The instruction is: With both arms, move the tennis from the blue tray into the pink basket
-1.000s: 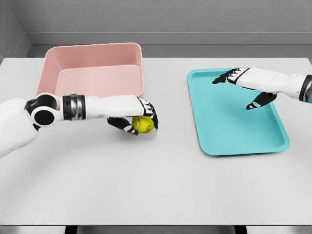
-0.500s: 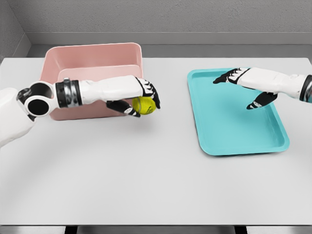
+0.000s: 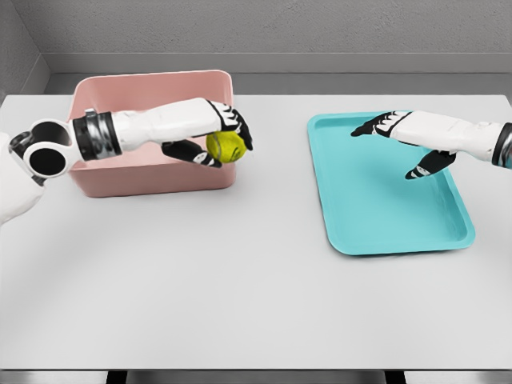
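Observation:
A yellow-green tennis ball is held in my left hand, whose fingers are curled around it. Hand and ball hover over the near right part of the pink basket, above its front wall. My right hand floats open, fingers spread, over the far part of the blue tray, which has nothing in it.
The white table carries the basket at the back left and the tray at the right. A grey wall runs behind the table's far edge.
My left hand has lifted the tennis ball off the table and carried it up and back over the basket's front edge. The right hand has stayed in place.

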### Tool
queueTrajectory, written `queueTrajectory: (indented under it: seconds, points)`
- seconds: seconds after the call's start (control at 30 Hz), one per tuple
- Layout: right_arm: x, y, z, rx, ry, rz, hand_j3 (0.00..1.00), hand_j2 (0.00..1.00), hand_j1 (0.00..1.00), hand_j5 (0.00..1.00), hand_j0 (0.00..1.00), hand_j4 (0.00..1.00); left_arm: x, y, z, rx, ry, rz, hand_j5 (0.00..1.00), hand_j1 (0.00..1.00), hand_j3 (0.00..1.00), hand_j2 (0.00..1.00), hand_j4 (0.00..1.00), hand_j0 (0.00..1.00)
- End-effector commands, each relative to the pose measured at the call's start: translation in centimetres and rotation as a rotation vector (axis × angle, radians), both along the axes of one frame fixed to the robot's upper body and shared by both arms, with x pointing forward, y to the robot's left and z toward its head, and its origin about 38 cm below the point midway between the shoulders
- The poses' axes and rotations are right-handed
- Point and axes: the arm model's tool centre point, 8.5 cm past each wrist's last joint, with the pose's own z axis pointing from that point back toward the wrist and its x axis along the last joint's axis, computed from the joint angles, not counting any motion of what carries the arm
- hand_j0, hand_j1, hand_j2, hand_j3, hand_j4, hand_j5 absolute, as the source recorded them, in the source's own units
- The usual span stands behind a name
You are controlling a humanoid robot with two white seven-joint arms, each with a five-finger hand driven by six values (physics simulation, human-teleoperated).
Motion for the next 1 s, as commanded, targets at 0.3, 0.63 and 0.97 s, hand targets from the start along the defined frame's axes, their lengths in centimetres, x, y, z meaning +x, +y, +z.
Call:
queueTrajectory:
  seconds: [0.3, 0.63, 0.97]
  points:
    - [0.0, -0.1, 0.0, 0.006, 0.003, -0.005, 1.00, 1.00, 1.00, 1.00, 1.00, 1.00, 1.9, 2.7, 0.2, -0.016, 0.000, 0.105, 0.61, 0.61, 0.61, 0.61, 0.61, 0.61]
    - [0.0, -0.1, 0.1, 0.007, 0.002, -0.006, 1.00, 1.00, 1.00, 1.00, 1.00, 1.00, 3.3, 5.3, -0.8, -0.006, 0.027, 0.194, 0.61, 0.61, 0.61, 0.61, 0.61, 0.61]
    - [0.0, -0.1, -0.1, 0.008, 0.005, -0.006, 1.00, 1.00, 1.00, 1.00, 1.00, 1.00, 3.9, 7.0, -1.6, 0.009, 0.049, 0.248, 0.60, 0.60, 0.60, 0.60, 0.60, 0.60]
